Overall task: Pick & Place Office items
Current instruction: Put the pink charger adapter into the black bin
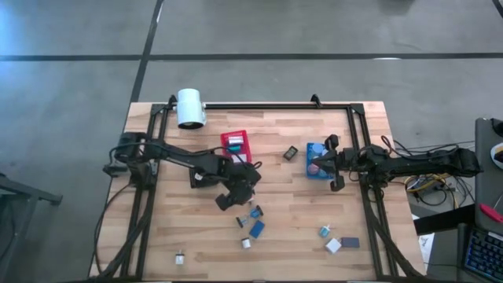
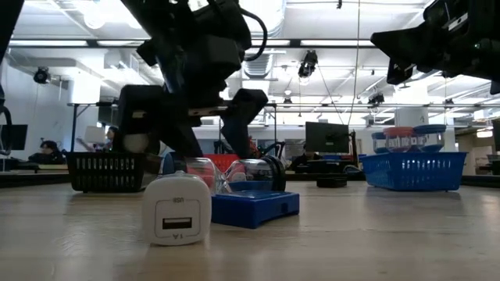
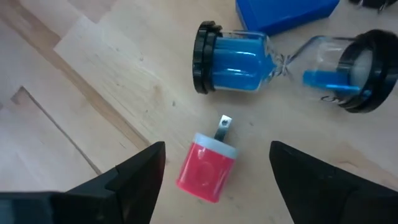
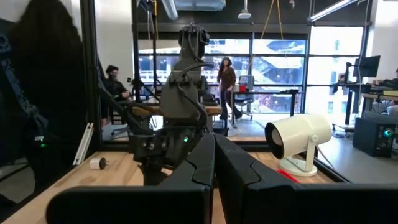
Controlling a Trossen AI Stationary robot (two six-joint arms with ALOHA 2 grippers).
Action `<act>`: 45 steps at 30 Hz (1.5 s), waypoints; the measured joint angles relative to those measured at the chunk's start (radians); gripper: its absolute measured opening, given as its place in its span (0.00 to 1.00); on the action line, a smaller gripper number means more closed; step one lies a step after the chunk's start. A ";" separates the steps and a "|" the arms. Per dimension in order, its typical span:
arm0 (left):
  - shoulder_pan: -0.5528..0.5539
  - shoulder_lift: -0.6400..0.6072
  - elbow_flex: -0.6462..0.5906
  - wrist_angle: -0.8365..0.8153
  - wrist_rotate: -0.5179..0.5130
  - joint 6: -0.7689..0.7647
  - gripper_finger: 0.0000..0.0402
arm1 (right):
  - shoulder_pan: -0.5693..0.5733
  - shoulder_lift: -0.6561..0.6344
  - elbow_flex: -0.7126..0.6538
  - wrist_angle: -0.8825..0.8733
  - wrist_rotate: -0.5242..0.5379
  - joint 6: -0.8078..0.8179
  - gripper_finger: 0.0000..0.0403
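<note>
Looking down from the high view, the left gripper (image 1: 238, 191) hangs mid-table beside the red slotted bin (image 1: 236, 143); the right gripper (image 1: 326, 163) waits over the blue bin (image 1: 316, 149), jaws together. In the left wrist view the jaws stand apart astride a small pink plastic plug adapter (image 3: 207, 168) lying free on the wooden table (image 3: 93, 81), near a blue-sand hourglass (image 3: 286, 59). It looks light, stiff and smooth; gripping its flat sides seems best.

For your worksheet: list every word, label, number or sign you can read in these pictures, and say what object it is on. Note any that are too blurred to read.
No text reads clearly in any view.
White charger, low view: small marks above and below its USB port, too blurred to read.
Blue sand timer, left wrist view: a dark print near one end cap, not legible.
Pink plug: no marking shows.
</note>
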 joint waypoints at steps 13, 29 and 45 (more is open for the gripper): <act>0.001 0.026 0.005 0.038 -0.019 0.123 0.71 | 0.000 0.012 0.000 0.000 0.000 -0.012 0.02; 0.018 0.098 0.018 0.054 -0.015 0.140 0.53 | 0.000 0.012 0.000 -0.001 0.001 -0.020 0.02; 0.017 0.043 0.021 -0.021 -0.014 0.027 0.34 | 0.000 0.012 0.000 -0.018 0.001 -0.023 0.02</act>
